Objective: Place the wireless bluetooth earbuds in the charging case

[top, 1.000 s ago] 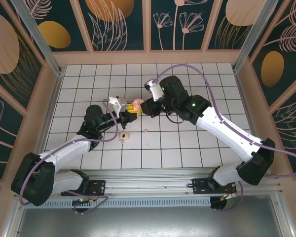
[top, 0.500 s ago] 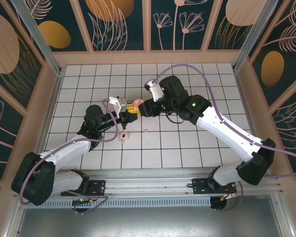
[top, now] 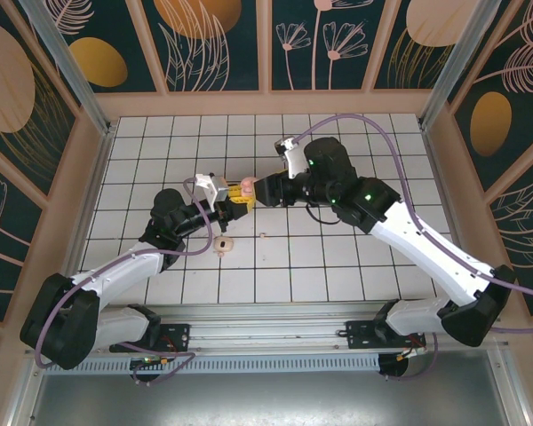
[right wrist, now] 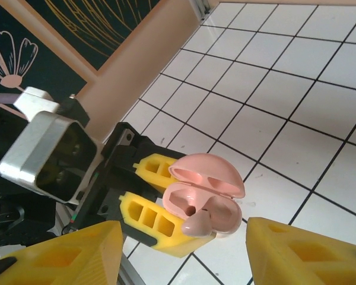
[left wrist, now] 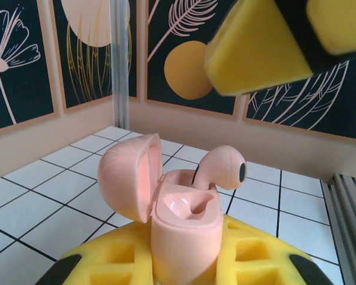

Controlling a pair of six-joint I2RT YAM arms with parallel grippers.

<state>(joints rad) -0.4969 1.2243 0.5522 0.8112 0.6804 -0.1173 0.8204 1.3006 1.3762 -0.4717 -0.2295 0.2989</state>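
Note:
The pink charging case (left wrist: 187,231) is upright with its lid (left wrist: 127,178) swung open, and my left gripper (left wrist: 187,261) is shut on it. One earbud (left wrist: 225,166) stands with its stem in the far slot, its head sticking up; the near slot is empty. In the right wrist view the case (right wrist: 181,199) and that earbud (right wrist: 197,224) sit between the left gripper's yellow fingers (right wrist: 148,217). My right gripper (right wrist: 184,261) is open and holds nothing, just right of the case (top: 246,188). A rounded beige thing with a dark spot lies on the tiles below the left gripper (top: 238,202).
The white tiled floor (top: 338,257) is walled by a peach rim (top: 266,103) with dark floral panels behind. The right gripper's yellow fingers (left wrist: 261,47) hang close above the case. A tiny speck (top: 263,235) lies on a tile near the rounded beige thing.
My right gripper has opened, let go of the earbud in the case and drawn back to the right. The left arm and the case have stayed still.

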